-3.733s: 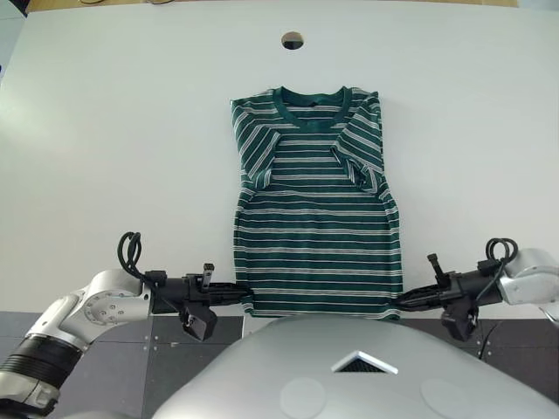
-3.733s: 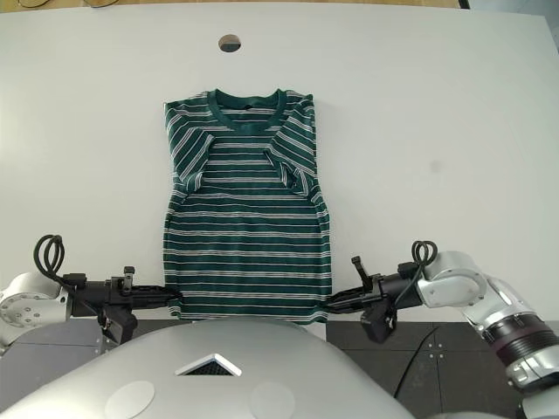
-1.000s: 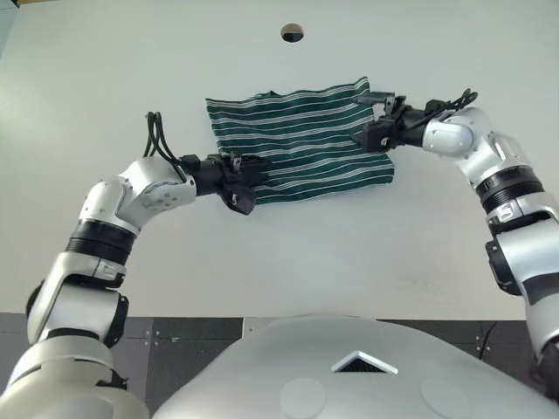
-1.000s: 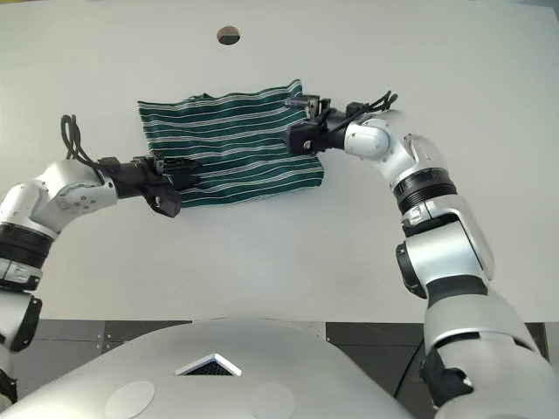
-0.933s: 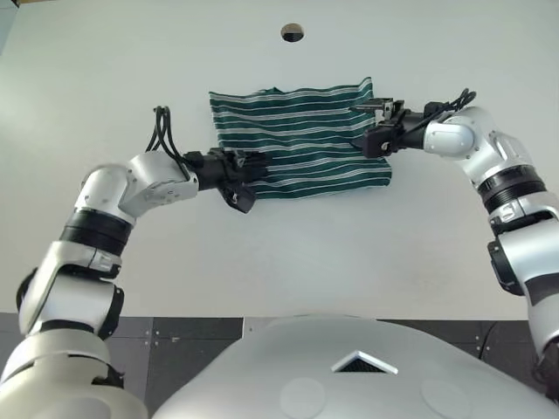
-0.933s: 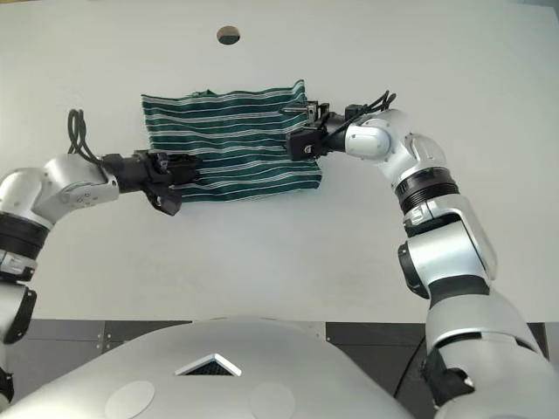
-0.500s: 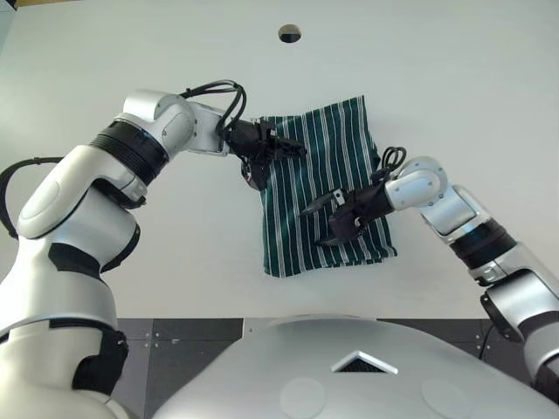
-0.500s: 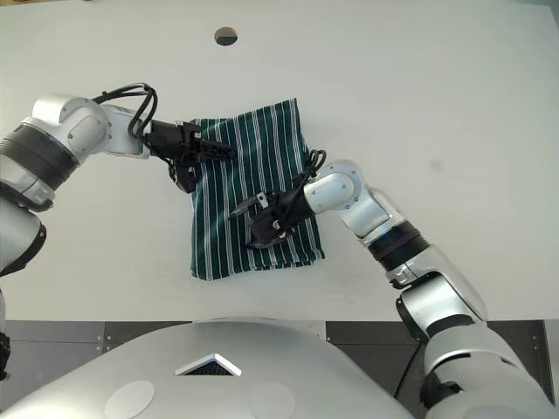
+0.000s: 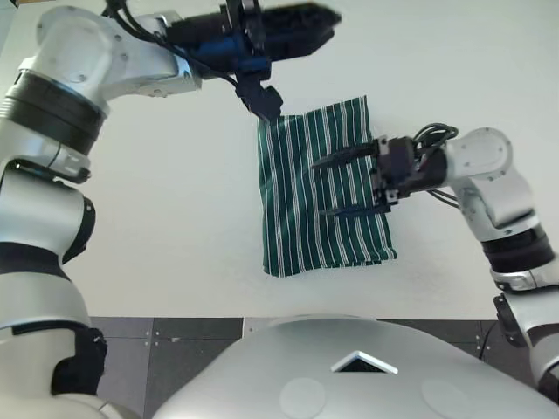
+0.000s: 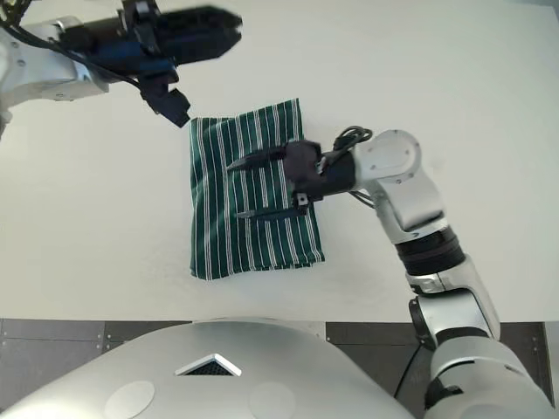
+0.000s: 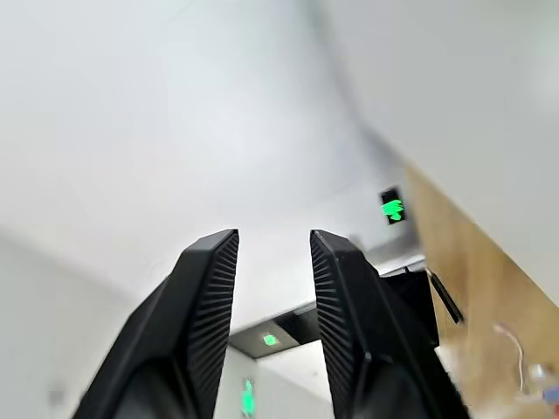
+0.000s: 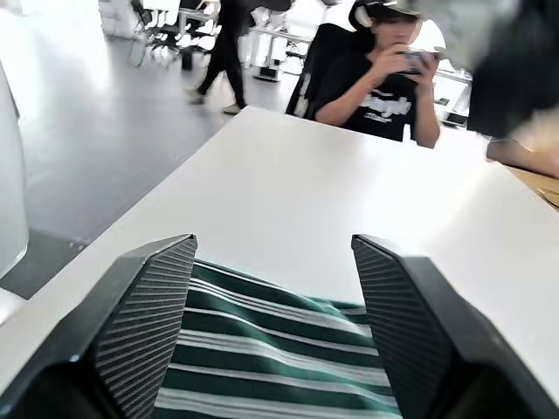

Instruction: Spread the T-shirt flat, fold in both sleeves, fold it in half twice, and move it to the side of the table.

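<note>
The soft, green-and-white striped T-shirt [image 9: 288, 227] lay as a folded, flat rectangle on the smooth white table [image 9: 175, 218], near its front edge. The right gripper [image 9: 319, 188] hovered over the shirt's right half, its ribbed black fingers spread wide. The left gripper [image 9: 323, 17], half a second earlier at the shirt's far-left corner, had lifted away, its fingers slightly parted and empty. The shirt had not shifted.

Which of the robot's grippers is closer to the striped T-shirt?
Right. The right gripper hovers open just over the T-shirt; the left gripper hangs higher, beyond its far edge.
</note>
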Motion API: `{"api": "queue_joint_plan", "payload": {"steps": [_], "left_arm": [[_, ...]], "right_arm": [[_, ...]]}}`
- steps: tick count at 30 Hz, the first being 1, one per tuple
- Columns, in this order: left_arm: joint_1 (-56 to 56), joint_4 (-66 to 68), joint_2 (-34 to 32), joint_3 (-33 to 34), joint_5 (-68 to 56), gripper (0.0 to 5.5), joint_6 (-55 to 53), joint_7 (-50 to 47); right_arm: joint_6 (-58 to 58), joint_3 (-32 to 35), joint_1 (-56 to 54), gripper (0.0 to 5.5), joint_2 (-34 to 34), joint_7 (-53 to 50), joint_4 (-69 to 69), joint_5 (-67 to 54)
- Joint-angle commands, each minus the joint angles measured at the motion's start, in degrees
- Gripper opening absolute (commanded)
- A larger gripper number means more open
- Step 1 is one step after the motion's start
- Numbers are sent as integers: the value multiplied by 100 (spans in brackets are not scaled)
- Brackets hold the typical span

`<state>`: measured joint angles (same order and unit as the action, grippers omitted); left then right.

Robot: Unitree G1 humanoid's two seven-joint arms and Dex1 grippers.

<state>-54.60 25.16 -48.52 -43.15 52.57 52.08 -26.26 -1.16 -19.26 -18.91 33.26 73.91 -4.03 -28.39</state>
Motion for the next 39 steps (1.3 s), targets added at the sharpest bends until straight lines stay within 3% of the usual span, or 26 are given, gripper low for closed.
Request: {"api": "queue_joint_plan", "payload": {"steps": [1, 5, 8, 20, 24, 32, 39], "left_arm": [[2652, -1231, -2163, -396, -3598, 152, 220, 2141], [4532, -1252, -3369, -803, -4735, 152, 177, 3188], [5376, -1440, -3590, -561, -4672, 152, -60, 3631], [6244, -1245, -2190, 600, -2557, 152, -245, 3964], [6221, -1374, -1768, 863, -2381, 133, -37, 3948], [5938, -1276, -1118, 1146, -2478, 242, 41, 4370], [5623, -1222, -548, 1097, -2231, 242, 69, 4725]], "right_arm": [[527, 963, 489, 329, 936, 119, 727, 395], [2030, 1105, 1223, 329, 1671, 383, 1398, 1270], [3121, 1022, 1381, 329, 1850, 417, 1856, 1834], [6010, 233, 1351, 329, 1542, -699, 2829, 3786], [6242, -41, 1231, 332, 1476, -1028, 2981, 3962], [6340, -508, 953, 332, 1453, -1376, 3141, 4038], [6458, -831, 687, 332, 1396, -1648, 3384, 4348]]}}
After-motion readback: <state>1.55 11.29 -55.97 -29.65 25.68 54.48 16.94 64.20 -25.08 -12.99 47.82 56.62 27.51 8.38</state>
